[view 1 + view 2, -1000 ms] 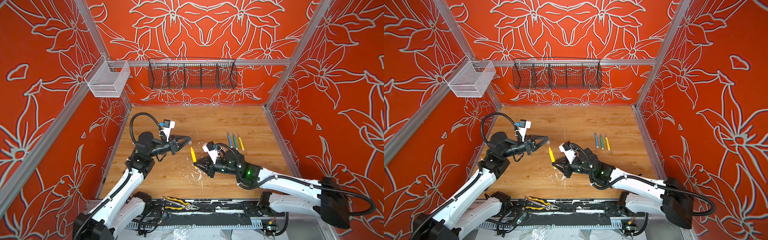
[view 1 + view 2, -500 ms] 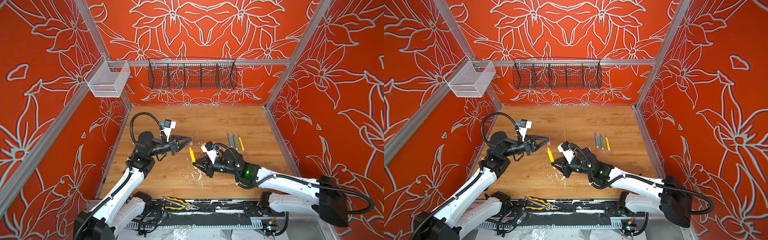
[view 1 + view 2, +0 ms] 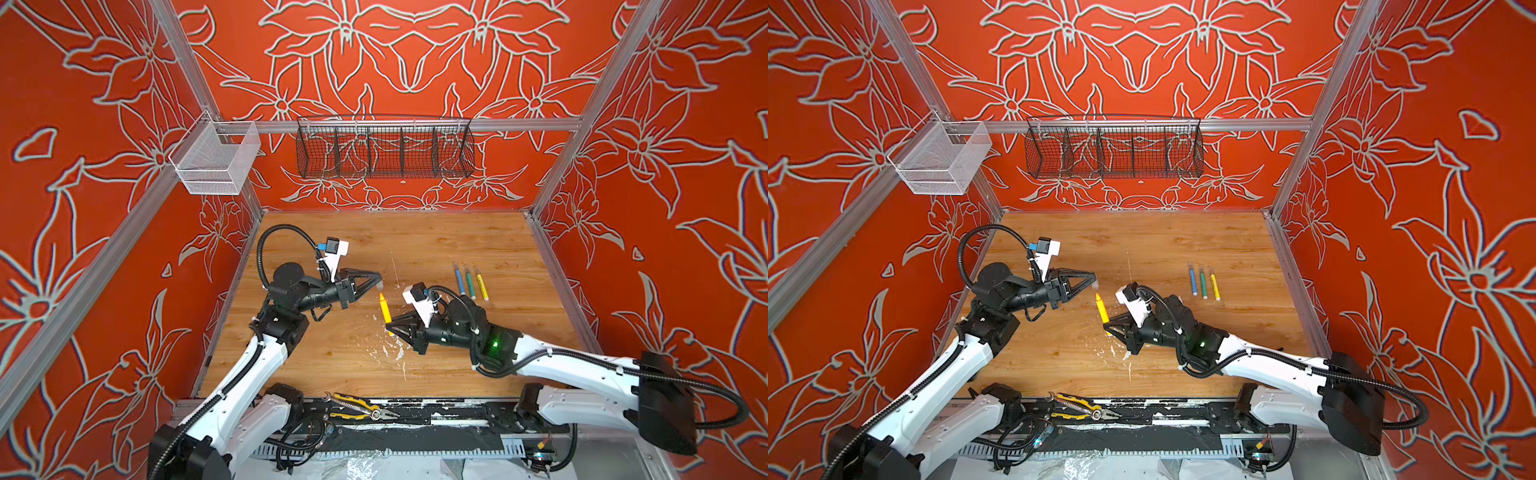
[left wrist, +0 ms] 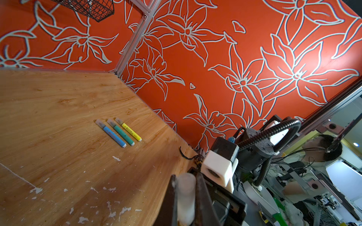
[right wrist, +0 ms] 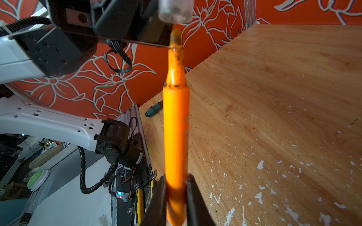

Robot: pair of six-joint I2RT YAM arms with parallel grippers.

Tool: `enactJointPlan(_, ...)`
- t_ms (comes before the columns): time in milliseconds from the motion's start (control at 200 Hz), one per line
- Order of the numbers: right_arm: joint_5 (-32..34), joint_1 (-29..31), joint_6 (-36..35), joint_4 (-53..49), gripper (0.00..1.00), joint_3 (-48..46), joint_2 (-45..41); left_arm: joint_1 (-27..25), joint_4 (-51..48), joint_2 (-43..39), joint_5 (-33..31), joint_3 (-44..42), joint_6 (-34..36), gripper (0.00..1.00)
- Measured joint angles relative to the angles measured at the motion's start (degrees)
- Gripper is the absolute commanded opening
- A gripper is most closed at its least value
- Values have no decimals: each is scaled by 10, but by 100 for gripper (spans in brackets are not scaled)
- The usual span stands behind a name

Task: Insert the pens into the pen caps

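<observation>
A small clear plastic pen cap (image 4: pixel 186 193) is gripped between the clenched fingers of the left gripper (image 3: pixel 377 284) and held above the wooden tabletop (image 3: pixel 436 241). A slim orange marker pen (image 5: pixel 176 121) is clamped near its rear end by the right gripper (image 5: pixel 176 177). Its bare nib is pointed at the cap's mouth, just short of it, not yet inserted. 3 capped markers, a blue pen (image 3: pixel 459 280), a green pen (image 3: pixel 469 283) and a yellow pen (image 3: pixel 481 285), are laid side by side on the tabletop, well apart from both grippers.
</observation>
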Motion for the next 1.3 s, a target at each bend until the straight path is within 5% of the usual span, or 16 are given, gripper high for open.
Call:
enactJointPlan(651, 2, 0, -3, -4, 0, 0, -11, 3, 5, 6, -6, 0, -4, 0)
enactJointPlan(1301, 12, -12, -18, -24, 0, 0, -31, 3, 48, 31, 56, 1, -38, 0)
